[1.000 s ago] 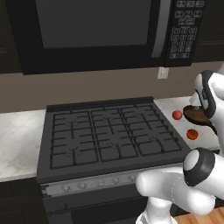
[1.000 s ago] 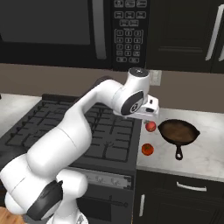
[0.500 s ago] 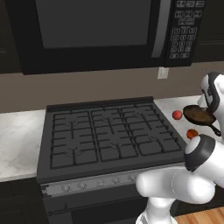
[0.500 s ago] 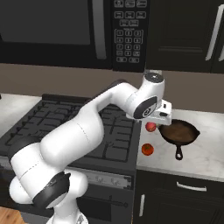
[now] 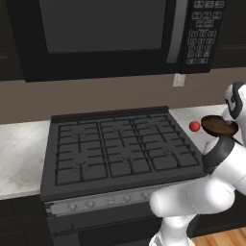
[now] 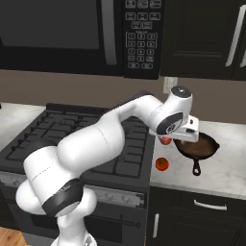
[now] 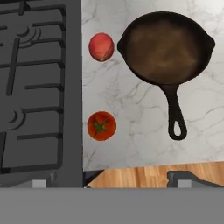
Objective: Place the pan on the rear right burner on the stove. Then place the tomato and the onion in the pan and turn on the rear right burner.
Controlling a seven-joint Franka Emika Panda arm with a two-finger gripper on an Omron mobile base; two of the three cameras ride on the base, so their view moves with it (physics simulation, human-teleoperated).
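Pan (image 7: 166, 47), one tomato (image 7: 101, 125), one onion (image 7: 101, 47) on counter (image 7: 131, 109).

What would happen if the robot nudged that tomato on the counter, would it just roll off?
Probably it would roll: the tomato looks round and smooth, lying loose on flat marble counter. It sits near the counter's front edge, so a push that way might send it over. It likely feels light, being far smaller than the pan.

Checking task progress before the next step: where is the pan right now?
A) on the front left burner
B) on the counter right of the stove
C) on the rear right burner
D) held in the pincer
B: the pan sits on the marble counter beside the stove, empty.
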